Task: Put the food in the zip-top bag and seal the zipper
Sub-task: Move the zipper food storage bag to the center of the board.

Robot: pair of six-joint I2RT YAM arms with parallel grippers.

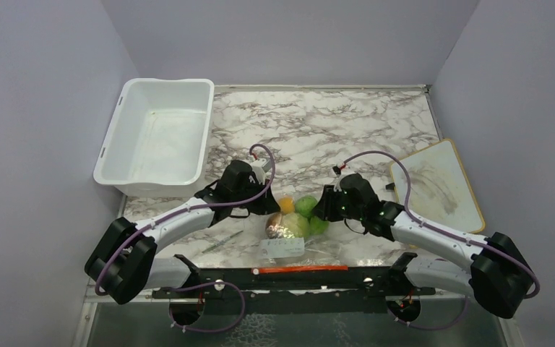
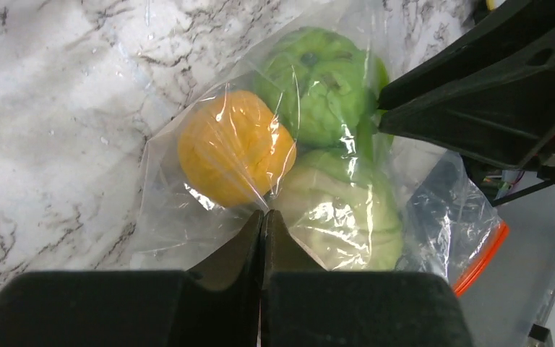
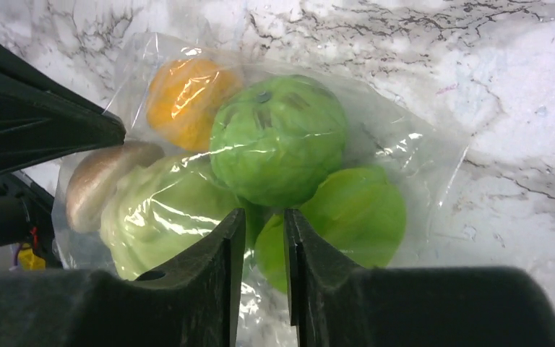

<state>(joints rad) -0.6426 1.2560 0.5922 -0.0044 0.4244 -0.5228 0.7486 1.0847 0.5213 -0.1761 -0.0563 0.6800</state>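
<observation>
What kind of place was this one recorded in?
Probably a lab robot cell, not a kitchen: plain lilac walls box in a marble-patterned table, two robot arms sit mounted at its near edge, and the food in the zip-top bag looks like toys.

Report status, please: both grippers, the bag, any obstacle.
Left gripper shut on zip-top bag. Right gripper nearly shut, bag film between its fingers. Food inside bag; zipper seal unclear. White tub stands apart.
</observation>
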